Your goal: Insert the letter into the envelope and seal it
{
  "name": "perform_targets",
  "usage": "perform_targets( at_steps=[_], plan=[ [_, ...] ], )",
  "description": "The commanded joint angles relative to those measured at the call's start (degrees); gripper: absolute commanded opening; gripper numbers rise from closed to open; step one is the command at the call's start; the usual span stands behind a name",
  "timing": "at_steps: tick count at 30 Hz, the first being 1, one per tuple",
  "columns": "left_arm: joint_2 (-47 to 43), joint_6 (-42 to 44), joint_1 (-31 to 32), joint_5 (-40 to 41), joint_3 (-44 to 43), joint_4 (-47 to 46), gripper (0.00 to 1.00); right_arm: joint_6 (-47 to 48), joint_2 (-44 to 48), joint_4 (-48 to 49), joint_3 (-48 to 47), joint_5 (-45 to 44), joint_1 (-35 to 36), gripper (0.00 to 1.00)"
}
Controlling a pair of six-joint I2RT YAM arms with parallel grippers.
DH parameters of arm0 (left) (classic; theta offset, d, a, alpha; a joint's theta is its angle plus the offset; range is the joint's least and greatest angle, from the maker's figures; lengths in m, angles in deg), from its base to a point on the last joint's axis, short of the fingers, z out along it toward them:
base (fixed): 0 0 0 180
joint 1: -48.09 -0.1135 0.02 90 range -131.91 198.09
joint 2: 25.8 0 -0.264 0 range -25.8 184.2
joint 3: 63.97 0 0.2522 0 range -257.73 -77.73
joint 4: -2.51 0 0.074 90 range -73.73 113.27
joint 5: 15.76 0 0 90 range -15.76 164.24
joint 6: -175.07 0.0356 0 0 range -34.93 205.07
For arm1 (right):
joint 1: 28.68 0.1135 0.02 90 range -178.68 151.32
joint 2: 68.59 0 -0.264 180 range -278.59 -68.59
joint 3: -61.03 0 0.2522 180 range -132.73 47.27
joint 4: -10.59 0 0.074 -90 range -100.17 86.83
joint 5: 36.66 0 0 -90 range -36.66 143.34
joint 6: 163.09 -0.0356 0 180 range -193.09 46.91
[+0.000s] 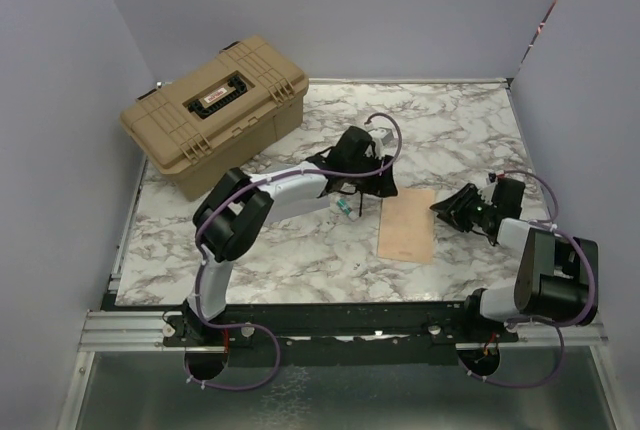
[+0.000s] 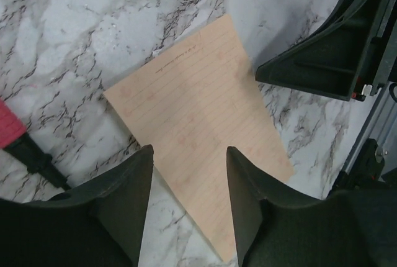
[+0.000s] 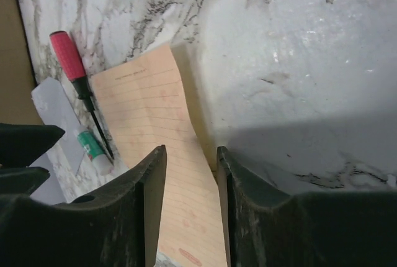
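The letter (image 1: 407, 225) is a tan lined sheet on the marble table, between the two arms. From the left, my left gripper (image 1: 385, 188) hovers over its upper left edge. In the left wrist view the gripper (image 2: 186, 162) is open, with the letter (image 2: 198, 118) flat below the gap. My right gripper (image 1: 440, 210) is at the sheet's right edge. Its jaws (image 3: 191, 155) stand apart and the letter (image 3: 149, 112) runs between them, its right edge curled up off the table. The envelope (image 3: 54, 107), pale grey, lies beyond the sheet by the left arm.
A big tan hard case (image 1: 215, 110) stands at the back left. A red-handled screwdriver (image 3: 67, 56) and a green-and-white glue stick (image 3: 93, 146) lie between letter and envelope. Grey walls close in the table on three sides.
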Motion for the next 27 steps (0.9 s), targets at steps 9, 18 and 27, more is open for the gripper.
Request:
perform_targets(
  at_steps=[9,18,27],
  plan=[
    [9.76,3.33,4.20,1.28,-4.82,0.65,0.33,2.15,-8.82,3.18,-0.82,3.21,-0.14,0.46],
    [12.69,4.80,4.77,6.68,-7.22,7.61,0.26,0.86,-12.49,10.50,-1.25,16.09,-0.10,0.29],
    [5.88,4.38,2.04,6.14,-16.46,13.33,0.57,0.26,0.65,3.58,-5.69,9.54,-0.07,0.00]
  ],
)
